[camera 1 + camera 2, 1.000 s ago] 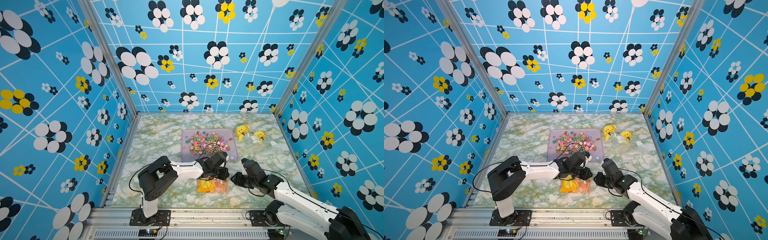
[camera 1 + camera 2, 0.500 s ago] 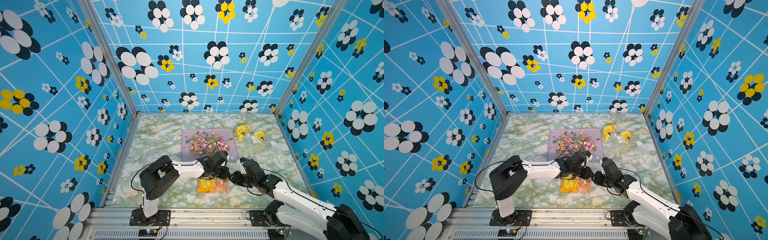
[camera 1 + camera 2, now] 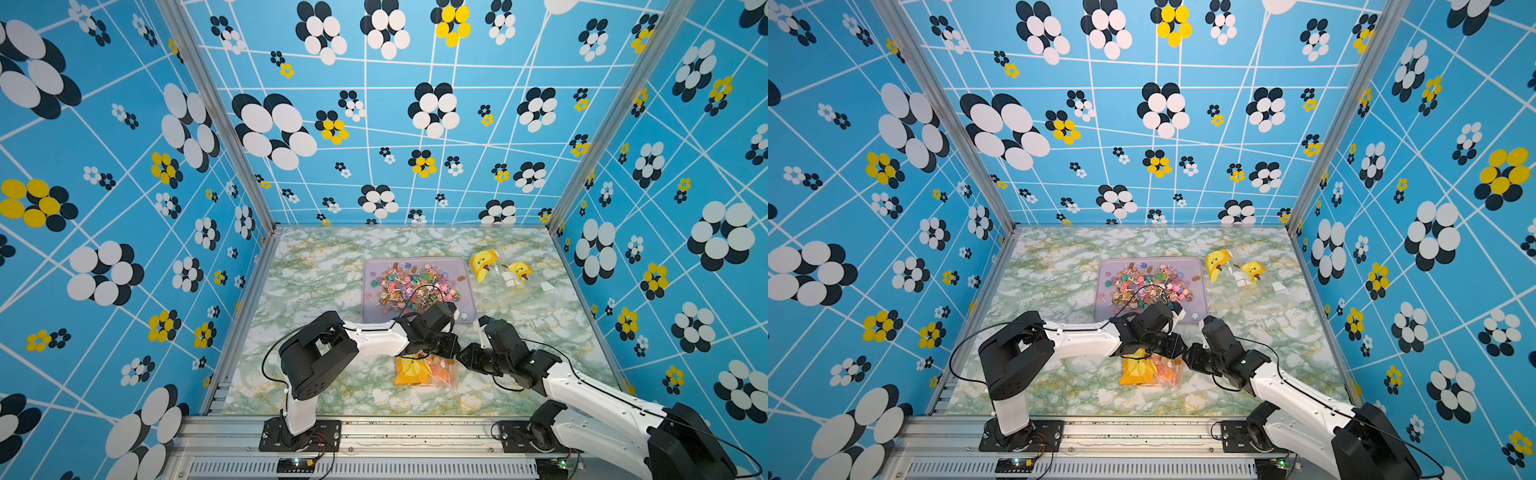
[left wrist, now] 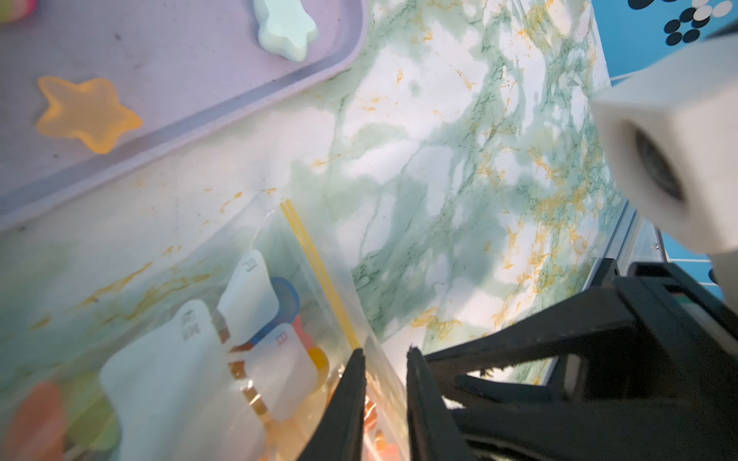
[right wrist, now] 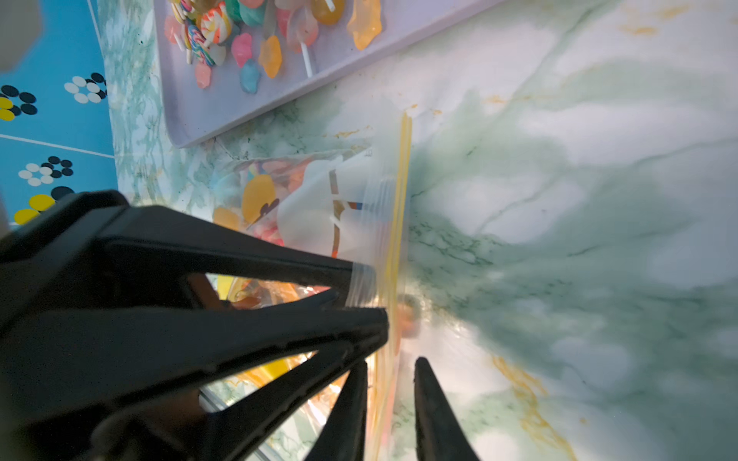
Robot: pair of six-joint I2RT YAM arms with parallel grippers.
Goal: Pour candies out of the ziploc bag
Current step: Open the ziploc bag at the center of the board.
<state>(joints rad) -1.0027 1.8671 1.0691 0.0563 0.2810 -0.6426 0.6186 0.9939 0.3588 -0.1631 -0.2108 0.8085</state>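
Observation:
The ziploc bag (image 3: 426, 372) (image 3: 1150, 372) lies flat on the marble table in front of the tray, clear with a yellow print, and holds candies (image 3: 441, 368). Its yellow zip strip (image 5: 399, 207) (image 4: 315, 263) runs along the bag's right side. My left gripper (image 3: 441, 352) (image 4: 385, 355) is part open at the bag's lip near its right corner. My right gripper (image 3: 464, 356) (image 5: 389, 365) comes in from the right, its jaws closing around the same zip edge. A heap of candies (image 3: 415, 286) (image 5: 239, 48) fills the lilac tray (image 3: 368, 291).
Two emptied clear bags with yellow duck prints (image 3: 484, 262) (image 3: 519, 270) lie at the back right beside the tray. Star sweets (image 4: 86, 111) sit near the tray's front rim (image 4: 239, 103). Patterned blue walls close in the table on three sides.
My right gripper has crept left to the bag's mouth, and its jaws have narrowed on the zip edge. The left gripper and the bag have hardly moved.

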